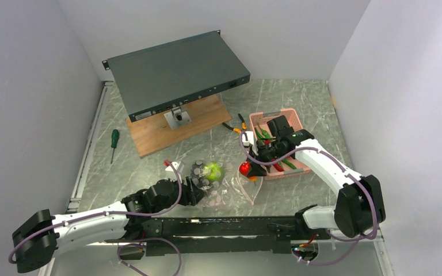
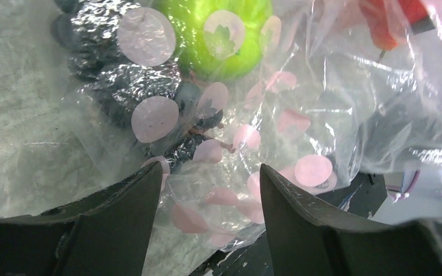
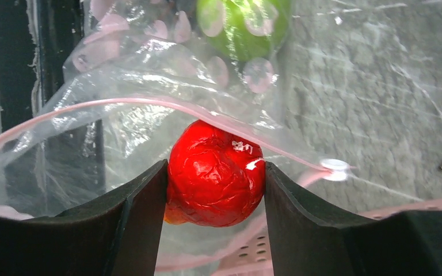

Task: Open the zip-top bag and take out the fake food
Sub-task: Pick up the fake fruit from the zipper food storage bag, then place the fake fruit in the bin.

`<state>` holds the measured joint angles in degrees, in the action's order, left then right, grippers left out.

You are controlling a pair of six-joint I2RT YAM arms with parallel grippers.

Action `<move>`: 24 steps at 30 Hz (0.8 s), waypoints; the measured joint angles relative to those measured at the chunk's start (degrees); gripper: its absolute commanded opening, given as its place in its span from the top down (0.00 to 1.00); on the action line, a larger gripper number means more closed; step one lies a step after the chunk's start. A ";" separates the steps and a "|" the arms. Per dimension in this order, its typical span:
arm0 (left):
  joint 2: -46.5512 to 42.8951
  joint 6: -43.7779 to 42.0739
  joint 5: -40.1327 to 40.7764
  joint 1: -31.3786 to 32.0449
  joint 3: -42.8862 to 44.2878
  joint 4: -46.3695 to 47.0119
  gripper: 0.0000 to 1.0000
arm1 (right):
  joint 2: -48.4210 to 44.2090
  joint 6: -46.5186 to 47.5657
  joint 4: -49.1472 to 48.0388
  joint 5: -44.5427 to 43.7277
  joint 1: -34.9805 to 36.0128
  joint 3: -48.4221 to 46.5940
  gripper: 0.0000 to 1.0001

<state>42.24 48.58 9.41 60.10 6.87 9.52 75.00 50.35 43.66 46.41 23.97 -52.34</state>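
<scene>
The zip-top bag (image 1: 225, 187) lies open near the table's front, and in the left wrist view the bag (image 2: 322, 115) is clear with pink dots. Inside it are a green apple (image 1: 213, 171) (image 2: 218, 34) and dark grapes (image 2: 109, 86). My left gripper (image 1: 198, 192) (image 2: 210, 178) is open, and the bag's near corner lies loose between its fingers. My right gripper (image 1: 246, 168) (image 3: 215, 165) is shut on a glossy red piece of fake food (image 3: 216, 178). It holds the piece at the bag's mouth, just by the pink zip strip (image 3: 121, 103).
A pink slotted basket (image 1: 276, 113) with green pods and red pieces stands right of the bag, under my right arm. Orange-handled pliers (image 1: 236, 125) lie beside it. A grey rack box (image 1: 178, 75) on a wooden board fills the back. A green screwdriver (image 1: 114, 141) lies left.
</scene>
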 measured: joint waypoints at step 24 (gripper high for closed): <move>-12.37 6.56 8.33 0.00 -2.60 -8.52 0.00 | -13.51 -6.51 -4.66 5.90 -25.64 1.25 1.00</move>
<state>29.87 55.13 17.74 60.10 4.27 0.99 61.49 43.83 39.00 52.31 -1.67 -51.09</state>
